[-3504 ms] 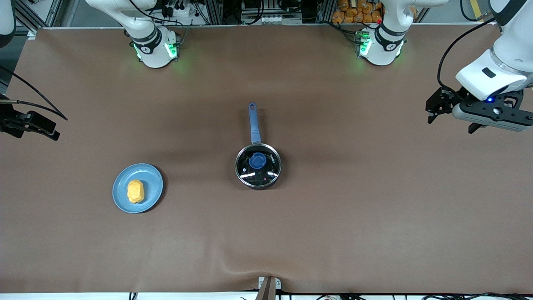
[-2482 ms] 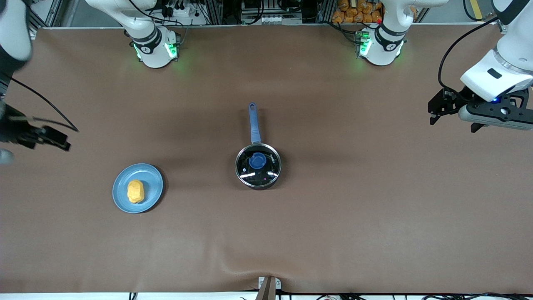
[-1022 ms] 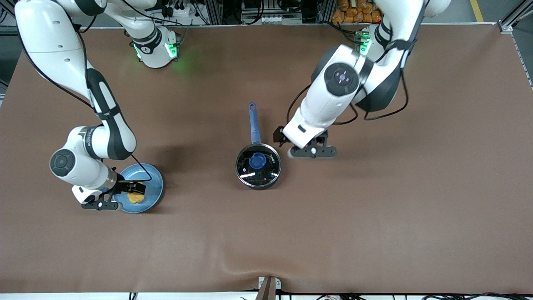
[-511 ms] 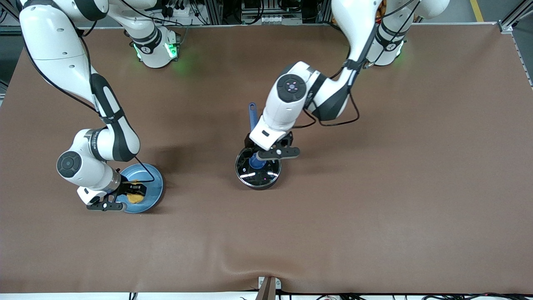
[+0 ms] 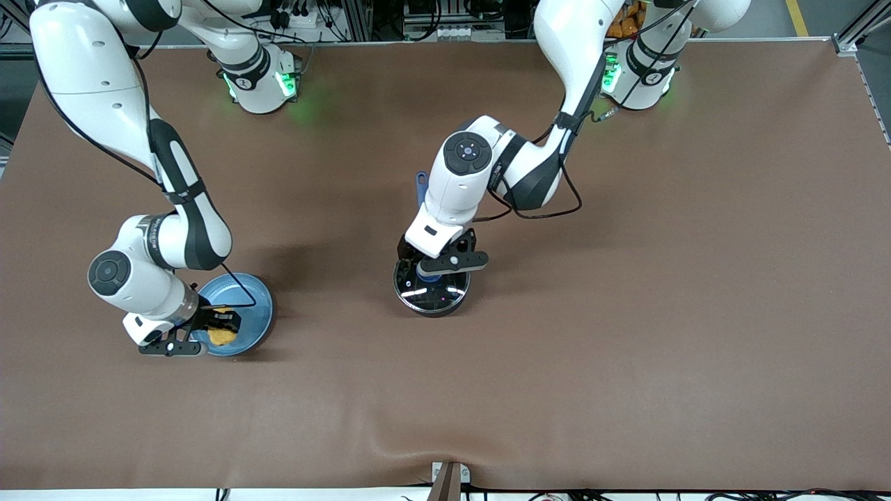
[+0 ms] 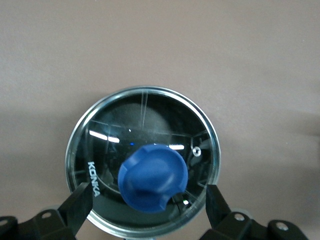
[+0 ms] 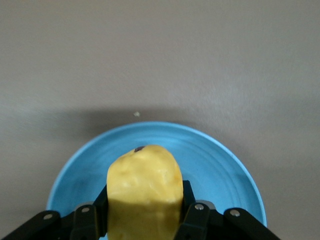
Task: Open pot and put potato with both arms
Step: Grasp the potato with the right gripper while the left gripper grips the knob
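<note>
The black pot point(image 5: 437, 296) stands mid-table with its glass lid point(image 6: 145, 120) on, and its blue handle point(image 5: 420, 182) points toward the robots' bases. My left gripper point(image 5: 431, 267) is low over the lid, open, with its fingers point(image 6: 80, 202) wide on either side of the blue knob point(image 6: 152, 177) and not touching it. The yellow potato point(image 7: 144, 177) lies on the blue plate point(image 7: 220, 165) toward the right arm's end of the table. My right gripper point(image 5: 220, 328) is shut on the potato point(image 5: 223, 337), one finger against each side.
The brown table mat point(image 5: 626, 313) is bare around the pot and the plate point(image 5: 252, 306). The left arm's wrist point(image 5: 466, 154) hangs over part of the pot's handle. A small bracket point(image 5: 449, 476) sits at the table edge nearest the front camera.
Both arms have swung in from the table's ends. The left gripper came down over the lid's knob. The right gripper came down on the plate and closed on the potato.
</note>
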`<state>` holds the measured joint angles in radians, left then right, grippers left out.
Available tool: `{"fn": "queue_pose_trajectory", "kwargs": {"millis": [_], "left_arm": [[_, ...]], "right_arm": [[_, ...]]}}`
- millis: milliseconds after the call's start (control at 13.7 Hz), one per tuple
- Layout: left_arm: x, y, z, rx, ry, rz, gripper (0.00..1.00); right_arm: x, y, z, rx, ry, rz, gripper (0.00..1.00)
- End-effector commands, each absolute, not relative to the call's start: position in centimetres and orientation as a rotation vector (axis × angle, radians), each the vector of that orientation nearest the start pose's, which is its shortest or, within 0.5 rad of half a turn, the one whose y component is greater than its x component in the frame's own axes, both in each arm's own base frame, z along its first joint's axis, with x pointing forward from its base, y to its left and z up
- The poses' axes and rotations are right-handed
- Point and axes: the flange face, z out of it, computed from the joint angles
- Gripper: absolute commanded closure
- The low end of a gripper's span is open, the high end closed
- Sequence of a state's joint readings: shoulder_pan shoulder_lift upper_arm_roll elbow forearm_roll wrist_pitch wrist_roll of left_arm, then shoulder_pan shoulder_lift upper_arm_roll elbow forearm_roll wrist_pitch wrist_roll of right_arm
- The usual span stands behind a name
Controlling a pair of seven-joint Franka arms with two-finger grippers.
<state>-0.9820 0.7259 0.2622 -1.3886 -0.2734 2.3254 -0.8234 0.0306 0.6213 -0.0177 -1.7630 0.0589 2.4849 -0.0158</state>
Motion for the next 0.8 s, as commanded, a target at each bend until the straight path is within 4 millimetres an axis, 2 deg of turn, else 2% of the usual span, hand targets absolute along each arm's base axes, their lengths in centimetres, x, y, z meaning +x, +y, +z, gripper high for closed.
{"fn": "queue_pose_trajectory", "kwargs": {"millis": [0,73,365,730], "left_arm": [[53.2,-54.0,30.7,-3.282,-0.293,-0.301,0.00],[53.2,-54.0,30.4,-3.281,-0.293,-0.303,0.00],[52.6,-54.8,28.8,-3.281,-0.274,-0.312,0.00],[52.5,-55.0,28.0,-3.278,-0.250,-0.319,0.00]], "right_arm": [[67.1,1.6,26.6,-3.094,-0.011,-0.181,1.00],[67.1,1.9,28.1,-3.090,-0.016,-0.209,1.00],[67.2,3.9,31.4,-3.080,-0.006,-0.201,1.00],[67.9,10.4,36.4,-3.069,0.159,-0.092,1.00]]}}
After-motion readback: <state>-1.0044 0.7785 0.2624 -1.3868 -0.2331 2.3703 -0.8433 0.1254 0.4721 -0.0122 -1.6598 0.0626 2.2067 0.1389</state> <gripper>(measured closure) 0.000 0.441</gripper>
